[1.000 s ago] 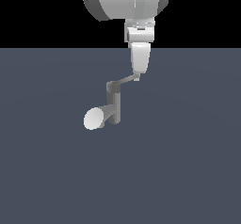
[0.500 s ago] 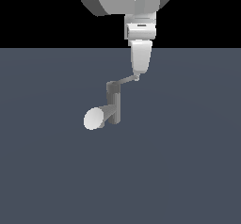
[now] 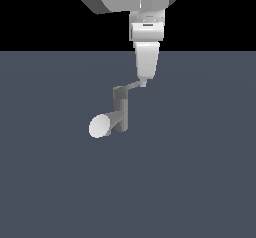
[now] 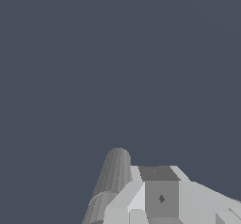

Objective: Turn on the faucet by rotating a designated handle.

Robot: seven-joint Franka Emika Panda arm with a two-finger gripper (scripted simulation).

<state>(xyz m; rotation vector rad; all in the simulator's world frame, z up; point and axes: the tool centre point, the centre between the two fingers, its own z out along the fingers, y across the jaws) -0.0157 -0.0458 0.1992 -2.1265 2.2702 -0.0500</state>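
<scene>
Exterior view: faucet [image 3: 121, 109] upright near the middle of the dark floor [image 3: 200, 182], pale cone spout [image 3: 104, 125] flaring toward the exterior view's left, handle [image 3: 134, 86] slanting from the top cap up toward the exterior view's right. Gripper [image 3: 143, 81] down from above, its tip touching the handle's far end. Fingers seen as one pale block; open, closed or clamped on the lever, cannot tell.

Wrist view: only a ribbed grey cylinder [image 4: 111, 178] beside blocky pale-grey gripper parts; likely part of the faucet, not certain. No fingertip gap shown.

Step in hand, by judgement: pushing the lever round the post's axis. Best done by keeping contact at the lever's outer end, where leverage is greatest, and by sweeping along an arc centred on the cap, not in a straight line. Height worth holding level with the thin bar, to avoid slipping over or under it. Slow, steady travel advisable; spout and post to be kept clear of the wrist.

No brand, label or writing readable anywhere.
</scene>
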